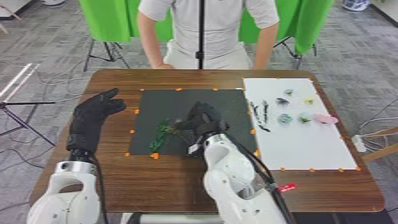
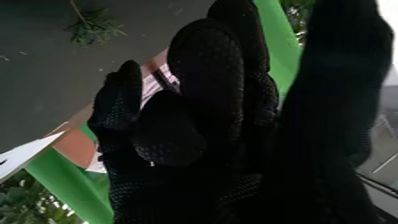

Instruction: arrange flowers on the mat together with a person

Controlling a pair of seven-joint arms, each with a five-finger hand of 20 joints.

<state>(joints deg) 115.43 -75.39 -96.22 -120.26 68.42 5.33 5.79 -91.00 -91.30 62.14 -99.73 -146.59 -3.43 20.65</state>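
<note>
Aiming toward eleven o'clock, the right hand [image 1: 205,121] is hovering loosely open over the dark mat [image 1: 173,102], gripping nothing visible. A green sprig [image 1: 162,136] is lying at its eight o'clock; green cloth [image 1: 308,25] is hanging toward one.

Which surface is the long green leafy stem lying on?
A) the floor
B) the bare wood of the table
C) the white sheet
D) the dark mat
D: the green leafy stem lies on the dark mat, to the left of the right hand.
</note>
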